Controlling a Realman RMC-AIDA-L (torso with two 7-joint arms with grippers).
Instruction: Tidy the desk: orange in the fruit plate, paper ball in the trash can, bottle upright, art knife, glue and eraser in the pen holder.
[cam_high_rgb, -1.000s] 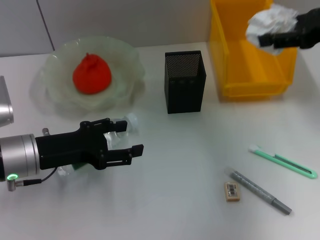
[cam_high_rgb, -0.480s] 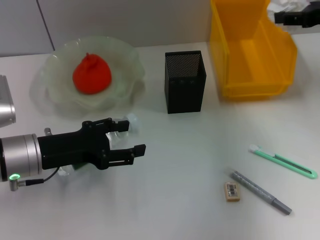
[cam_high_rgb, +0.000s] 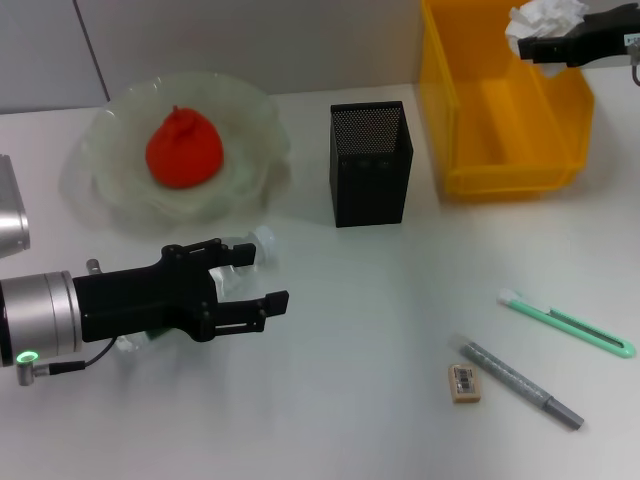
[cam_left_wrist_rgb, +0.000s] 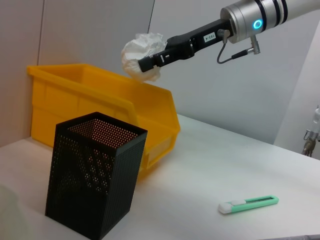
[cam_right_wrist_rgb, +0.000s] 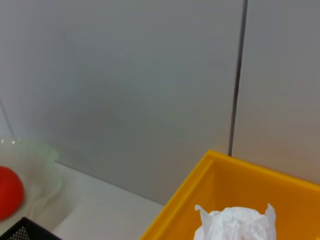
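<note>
The right gripper (cam_high_rgb: 530, 45) is holding the paper ball (cam_high_rgb: 543, 18) in its jaws, high over the far right corner of the trash can (cam_high_rgb: 505, 110). A second ago the ball was hanging higher, over the bin's right wall at about one o'clock; half a second ago it was slipping almost out of the head view; now it is showing again at about one o'clock of the bin. The ball is still clamped, so I am judging the drop as not yet done, with the arm only lining up above the opening.

The ball is looking like a white, loosely crumpled wad with sharp folds, bulging out around the dark jaws; the left wrist view is showing it (cam_left_wrist_rgb: 140, 55) pinched at its near side above the yellow rim.

The left gripper (cam_high_rgb: 245, 290) is staying where it was, low over the counter (cam_high_rgb: 350, 400) at about eight o'clock from the pen holder (cam_high_rgb: 370, 165), jaws spread wide on either side of the lying bottle (cam_high_rgb: 255, 245), which is mostly hidden beneath it. The orange (cam_high_rgb: 183, 148) is already sitting in the fruit plate (cam_high_rgb: 110, 130). The eraser (cam_high_rgb: 464, 383) is lying at about five o'clock from the pen holder, still waiting.
</note>
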